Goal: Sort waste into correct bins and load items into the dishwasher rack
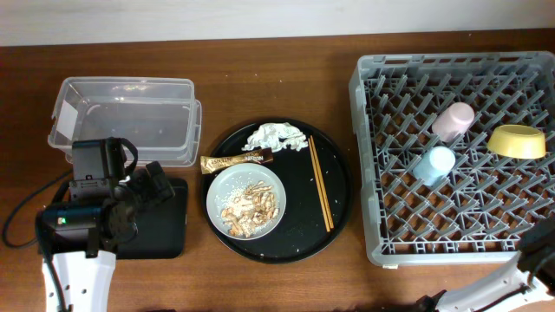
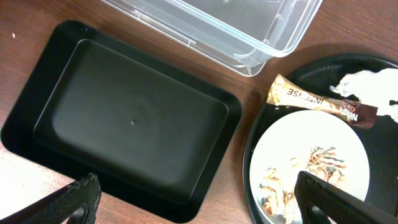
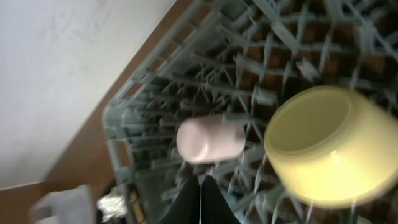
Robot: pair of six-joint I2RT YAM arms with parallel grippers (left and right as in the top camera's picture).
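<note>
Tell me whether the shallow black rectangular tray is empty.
Empty. The black tray shows a bare floor; the wrapper lies on the round tray.

Near the left claw (image 2: 199, 208): one tub (image 2: 249, 25), one black tray (image 2: 130, 118). Right of it: one round tray (image 1: 340, 173), plate (image 2: 298, 137), wrapper (image 2: 320, 102), tissue (image 1: 277, 136), two chopsticks (image 1: 321, 186). Before the right claw (image 3: 200, 198): one rack (image 1: 451, 253), bowl (image 3: 326, 146), two cups (image 1: 453, 120) (image 1: 434, 164).

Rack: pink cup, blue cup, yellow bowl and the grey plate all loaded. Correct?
Not quite. The grey plate is not in the rack; overhead shows it on the round black tray, food scraps on it. The pink cup, blue cup and yellow bowl are loaded.
</note>
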